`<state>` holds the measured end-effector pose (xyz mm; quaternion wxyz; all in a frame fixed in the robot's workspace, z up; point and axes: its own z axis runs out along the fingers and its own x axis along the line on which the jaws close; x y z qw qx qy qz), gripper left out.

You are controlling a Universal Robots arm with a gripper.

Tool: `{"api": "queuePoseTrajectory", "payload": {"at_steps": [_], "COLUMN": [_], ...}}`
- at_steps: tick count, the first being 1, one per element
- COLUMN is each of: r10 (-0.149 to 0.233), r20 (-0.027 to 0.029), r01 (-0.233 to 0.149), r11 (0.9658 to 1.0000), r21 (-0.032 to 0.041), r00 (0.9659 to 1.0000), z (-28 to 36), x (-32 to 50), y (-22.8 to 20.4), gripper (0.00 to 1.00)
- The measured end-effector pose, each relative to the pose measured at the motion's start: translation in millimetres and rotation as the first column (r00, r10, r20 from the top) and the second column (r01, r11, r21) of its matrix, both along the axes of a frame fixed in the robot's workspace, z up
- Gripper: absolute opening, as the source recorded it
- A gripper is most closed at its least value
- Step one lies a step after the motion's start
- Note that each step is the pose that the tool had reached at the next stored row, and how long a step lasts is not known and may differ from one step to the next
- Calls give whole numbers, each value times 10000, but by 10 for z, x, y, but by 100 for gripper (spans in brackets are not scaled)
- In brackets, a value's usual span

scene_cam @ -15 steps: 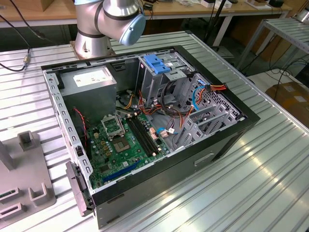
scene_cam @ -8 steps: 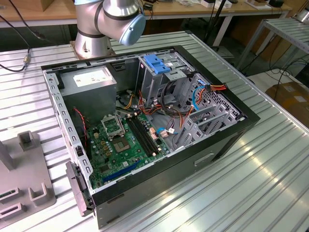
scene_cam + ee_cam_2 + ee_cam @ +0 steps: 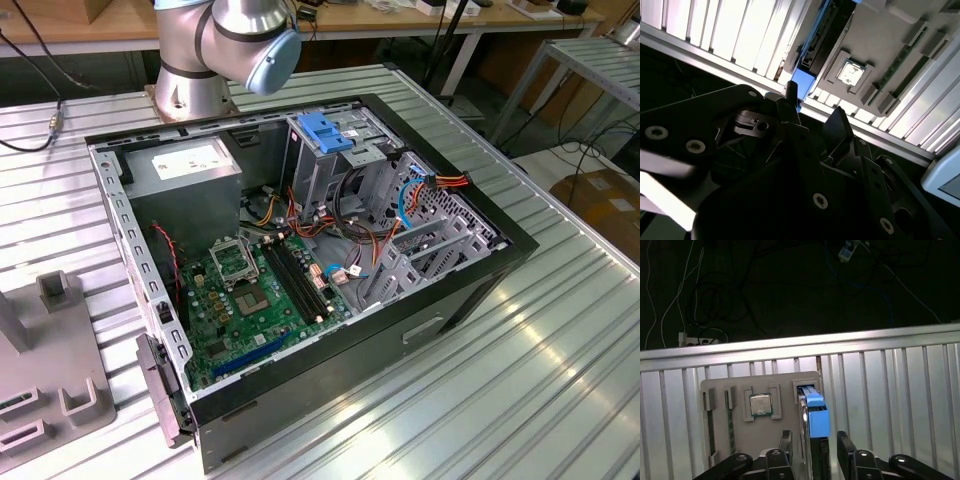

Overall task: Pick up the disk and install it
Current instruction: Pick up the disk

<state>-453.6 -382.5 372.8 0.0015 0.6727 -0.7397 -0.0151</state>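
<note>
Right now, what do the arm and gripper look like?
The arm has rounded silver-grey joints with a pale blue end cap. The gripper is black, built of flat linkage bars studded with silver screw heads.

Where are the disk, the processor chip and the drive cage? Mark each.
the disk (image 3: 817,420): first wrist view, blue rail end.
the processor chip (image 3: 760,404): first wrist view, metal lid centre.
the drive cage (image 3: 325,131): exterior view, blue plastic top.

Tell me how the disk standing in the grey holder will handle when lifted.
Likely rigid and heavy for its size: the disk shows a metal edge. Standing on edge in the grey holder, it may tip if pushed sideways.
</note>
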Motion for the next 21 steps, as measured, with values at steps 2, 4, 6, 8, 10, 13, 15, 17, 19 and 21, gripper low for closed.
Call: {"api": "queuePoseTrajectory", "payload": {"at_steps": [2, 4, 6, 8, 10, 13, 15, 17, 19, 21], "r10": [36, 86, 126, 166, 176, 176, 176, 177, 179, 185], "r20": [-1, -2, -2, -4, -7, -6, -8, -8, -8, -7], "r01": [-36, -86, -126, -166, -176, -177, -176, -177, -179, -185], "r11": [10000, 10000, 9999, 9998, 9997, 9994, 9993, 9991, 9991, 9990], "r21": [0, -2, -19, -108, -177, -281, -340, -382, -392, -397], "r00": [10000, 10000, 9999, 9999, 9998, 9998, 9998, 9998, 9998, 9998], "z": [-45, -82, -115, -156, -183, -225, -251, -289, -317, -368], "x": [0, 0, -1, -2, -2, -1, -2, -3, -7, -18], "y": [10, 10, 11, 22, 43, 75, 94, 101, 101, 102], "gripper": [48, 48, 48, 49, 56, 56, 56, 56, 56, 56]}}
